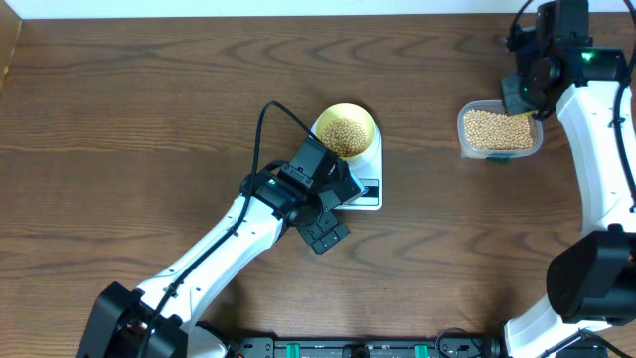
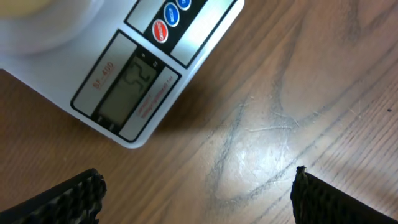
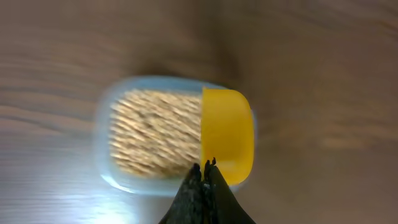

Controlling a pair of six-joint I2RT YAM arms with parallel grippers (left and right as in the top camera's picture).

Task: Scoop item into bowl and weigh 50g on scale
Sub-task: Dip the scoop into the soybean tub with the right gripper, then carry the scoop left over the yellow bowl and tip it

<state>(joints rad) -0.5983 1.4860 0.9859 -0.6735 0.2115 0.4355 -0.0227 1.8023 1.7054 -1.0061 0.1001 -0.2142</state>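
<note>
The pale yellow-green bowl [image 1: 345, 130] holds a heap of tan beans [image 1: 345, 137] and stands on the white scale [image 1: 366, 189]. In the left wrist view the scale's grey display [image 2: 130, 87] shows what looks like 52, with red and blue buttons beside it. My left gripper [image 2: 196, 194] hovers open over bare wood just in front of the scale, with nothing between its fingers [image 2: 68, 199]. At the far right my right gripper [image 3: 208, 165] is shut above the clear tub [image 3: 106, 124] of beans [image 3: 155, 134]. A yellow scoop [image 3: 227, 134] is held in that gripper over the tub's right end.
The clear tub [image 1: 500, 130] sits at the far right of the wooden table [image 1: 149, 119]. The right arm's white links run down the right edge. The left arm stretches from the front edge towards the scale.
</note>
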